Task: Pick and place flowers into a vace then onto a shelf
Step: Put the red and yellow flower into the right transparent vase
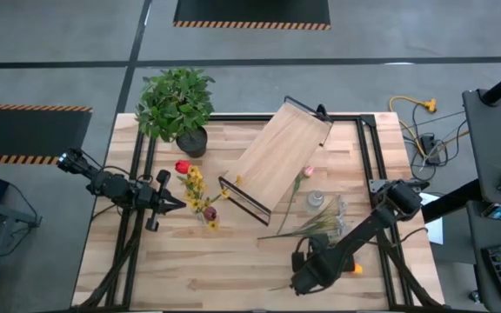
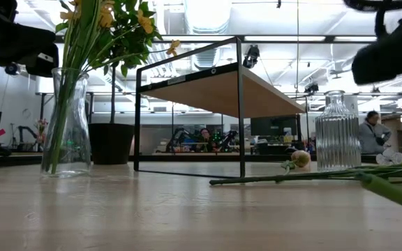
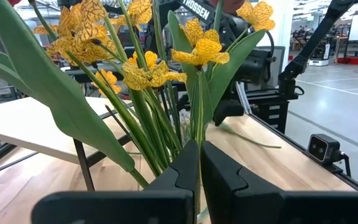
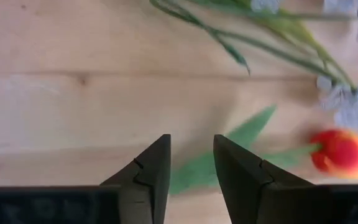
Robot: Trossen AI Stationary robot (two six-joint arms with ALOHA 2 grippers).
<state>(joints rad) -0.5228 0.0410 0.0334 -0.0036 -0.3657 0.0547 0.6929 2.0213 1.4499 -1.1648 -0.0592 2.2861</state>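
Right wrist view, right hand (image 4: 191,165) part-open above orange flower (image 4: 344,152), touching nothing

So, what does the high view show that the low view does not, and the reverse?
Only the high view shows both arms whole: the left hand shut by the yellow flowers, the right hand low over the table near an orange flower. It also shows the plant whole.

Only the low view shows the clear vase that holds the yellow flowers, the ribbed shape of the empty vase, and people in the room behind.

Both show the shelf, the empty vase and loose stems on the table.
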